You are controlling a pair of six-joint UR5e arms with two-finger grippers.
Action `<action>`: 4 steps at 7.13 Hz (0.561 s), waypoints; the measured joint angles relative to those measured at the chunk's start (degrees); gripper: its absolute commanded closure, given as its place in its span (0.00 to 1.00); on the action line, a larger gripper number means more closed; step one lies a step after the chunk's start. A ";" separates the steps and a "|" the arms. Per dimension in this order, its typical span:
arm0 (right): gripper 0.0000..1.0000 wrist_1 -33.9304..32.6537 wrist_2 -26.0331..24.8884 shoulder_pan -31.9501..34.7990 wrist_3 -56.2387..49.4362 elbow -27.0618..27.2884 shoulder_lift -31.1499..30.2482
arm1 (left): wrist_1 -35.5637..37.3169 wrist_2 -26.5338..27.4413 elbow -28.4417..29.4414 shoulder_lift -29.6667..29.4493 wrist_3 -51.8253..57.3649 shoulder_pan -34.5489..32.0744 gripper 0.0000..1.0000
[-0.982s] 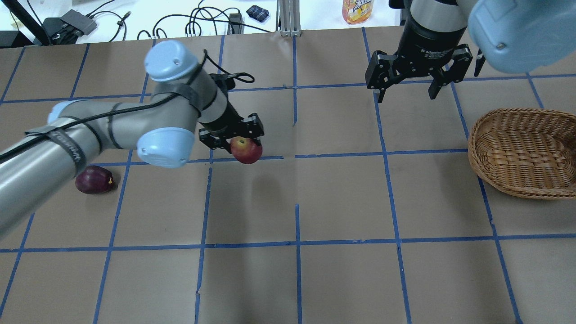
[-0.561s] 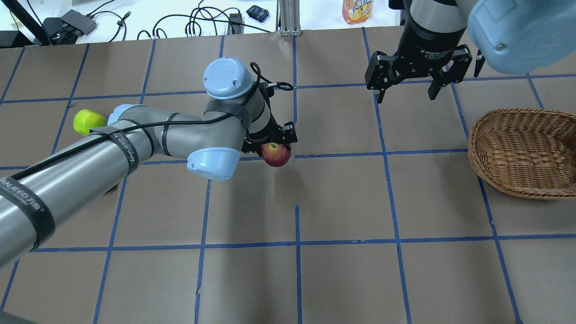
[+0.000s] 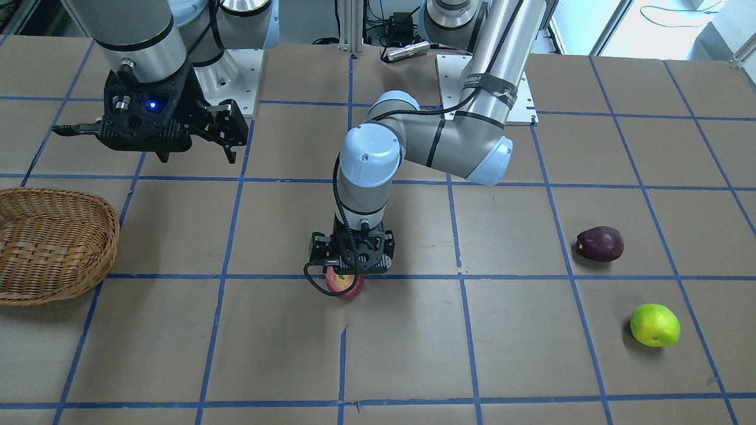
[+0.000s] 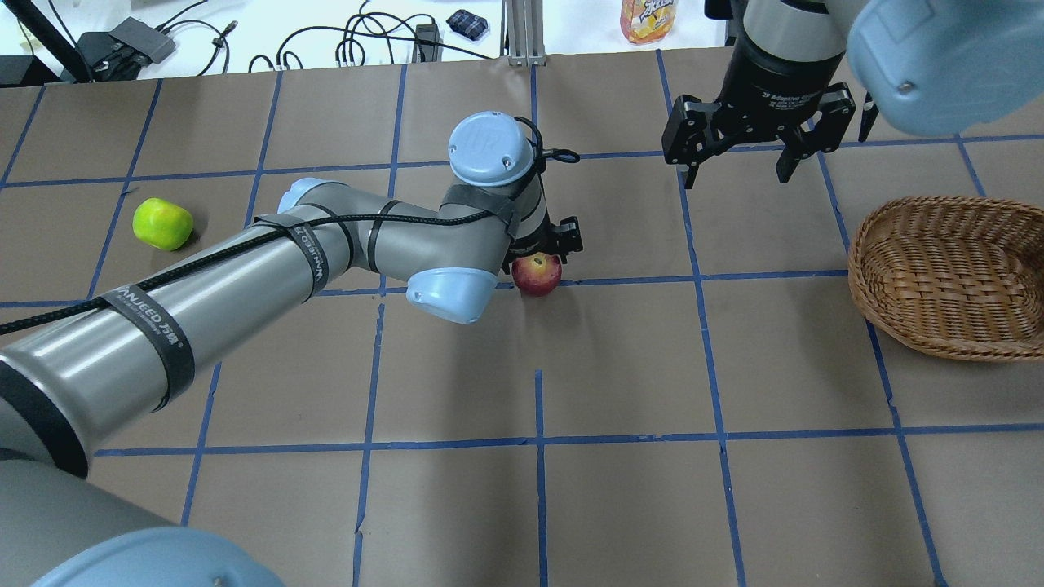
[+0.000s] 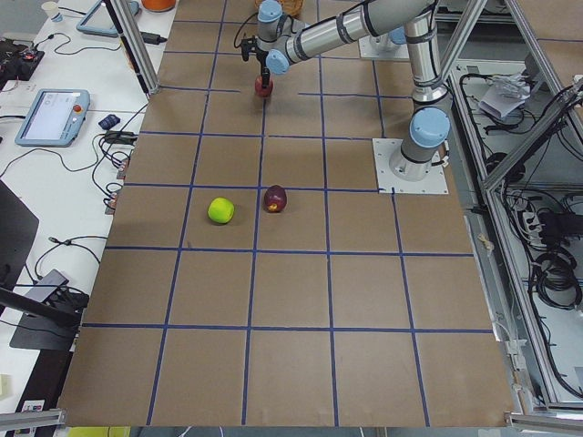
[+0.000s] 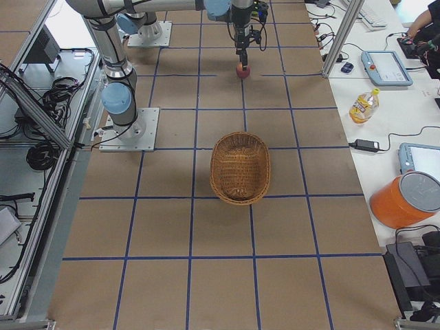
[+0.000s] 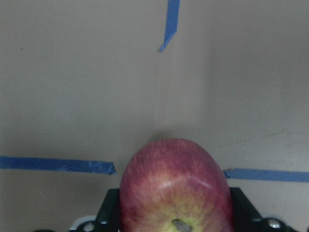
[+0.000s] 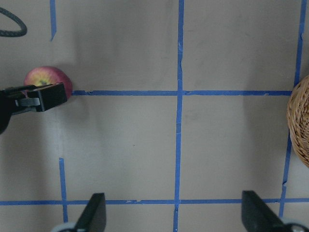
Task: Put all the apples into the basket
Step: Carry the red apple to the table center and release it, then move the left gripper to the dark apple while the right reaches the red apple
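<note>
Red apple point(image 4: 537, 273) at the fingertips of the opening left gripper point(image 3: 348, 271).
Right gripper point(image 4: 738, 173) hangs spread and empty, basket point(image 4: 897, 326) near it; maroon apple point(image 3: 600, 244) and green apple point(image 4: 162, 223) lie well apart from both grippers.

6 views of 1 table point(image 4: 652, 367). Overhead exterior: high above 1 long edge, looking forward and down. Front-facing: across from it, looking back, steeply down. Exterior left, exterior right: far back at the 2 ends, looking along the table. Left wrist: very close over the red apple point(image 7: 176, 188). Right wrist: higher, facing straight down, sharing that apple and the basket point(image 8: 300, 121) rim with the overhead.
</note>
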 measured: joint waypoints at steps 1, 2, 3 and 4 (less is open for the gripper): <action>0.00 -0.01 0.00 0.02 0.00 0.15 -0.01 | -2.10 0.51 0.52 2.22 2.17 2.26 0.00; 0.00 -0.03 0.04 0.05 0.02 0.16 0.05 | -5.81 0.77 0.62 4.85 5.38 5.00 0.00; 0.00 -0.07 0.08 0.05 0.13 0.12 0.22 | -9.96 1.15 0.41 7.43 9.65 8.55 0.00; 0.00 -0.11 0.28 0.08 0.49 0.10 0.46 | -14.90 1.54 -0.02 10.29 14.99 13.75 0.00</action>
